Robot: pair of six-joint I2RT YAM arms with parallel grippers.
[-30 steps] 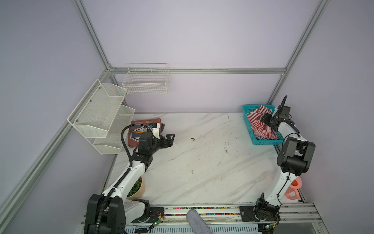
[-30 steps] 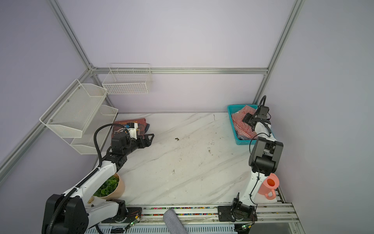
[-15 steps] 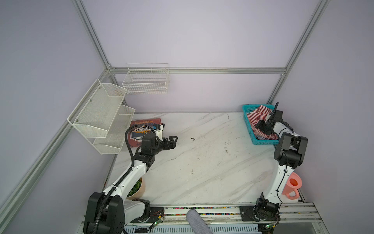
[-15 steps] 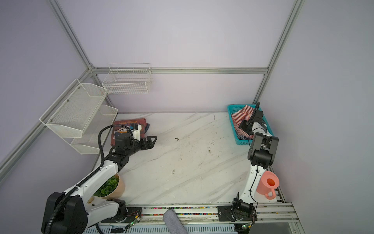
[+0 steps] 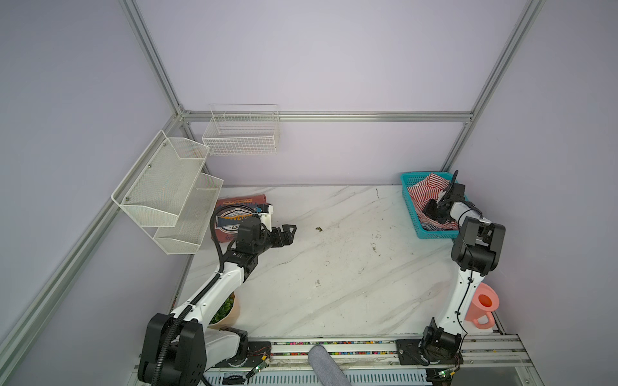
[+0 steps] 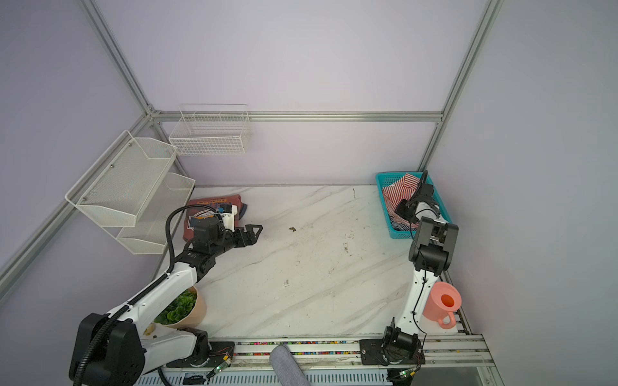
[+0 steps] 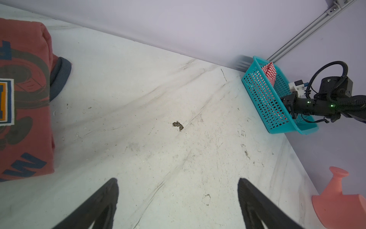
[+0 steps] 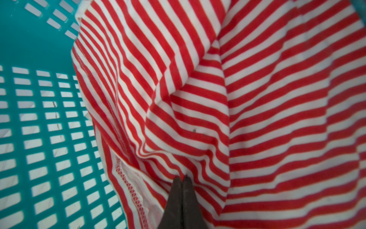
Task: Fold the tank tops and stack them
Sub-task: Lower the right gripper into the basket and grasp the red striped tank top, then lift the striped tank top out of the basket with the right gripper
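Red-striped tank top [image 8: 257,99] lies crumpled in the teal basket [image 5: 410,200] at the bench's [image 5: 334,267] far right corner. It looks soft, light, floppy, likely to drape and drag; a hem should grip best. Right fingers [image 8: 179,198] pinched shut on a fold of it, arm bent low into the basket. Left fingers [image 7: 105,200] spread wide, empty, hovering over the bench toward its left edge.

Tank tops [image 5: 429,192] x2 (prob.); basket [image 5: 434,234] x1; tee [image 5: 230,202] x1; pitcher [image 5: 485,307] x1.
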